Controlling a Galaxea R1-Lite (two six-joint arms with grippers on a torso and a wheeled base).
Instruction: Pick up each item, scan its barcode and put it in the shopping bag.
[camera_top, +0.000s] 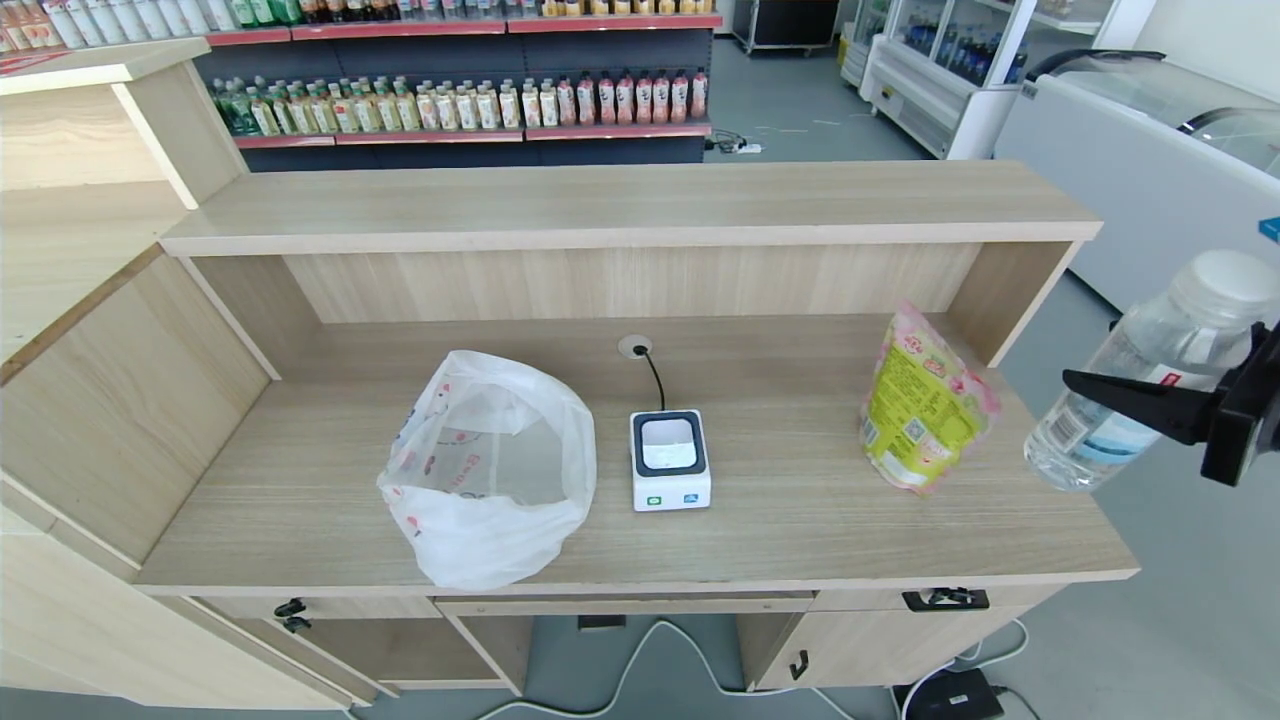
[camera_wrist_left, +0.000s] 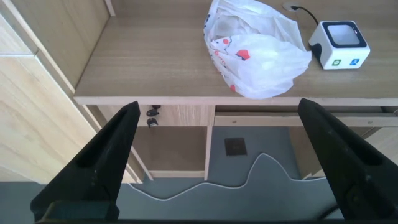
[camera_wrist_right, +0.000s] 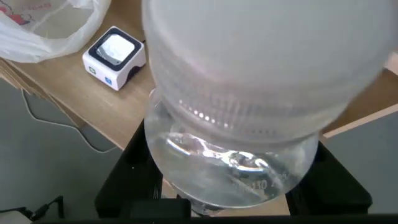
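"So which step is in hand?"

"Scanning, I'd judge. The right gripper (camera_top: 1120, 405) is clamped on the water bottle (camera_top: 1160, 350), which is tilted in the air off the right end of the counter (camera_top: 800, 520), well apart from the scanner (camera_top: 669, 458)."

"And the next move?"

"Carry the bottle over the scanner's window with the barcode facing it (I can't make out where the barcode sits on the label). Then it goes into the shopping bag (camera_top: 490, 465), which stands open just left of the scanner."

"The other arm?"

"The left gripper (camera_wrist_left: 219, 112) hangs out in front of the counter's near edge, fingers spread with nothing between them."

"Anything else waiting?"

"A snack pouch (camera_top: 925, 400), leaning near the counter's right wall."

"What's hard to see?"

"The right gripper's far finger is behind the bottle. The bag's folds also hide part of its bottom, so I can't say whether it's empty."
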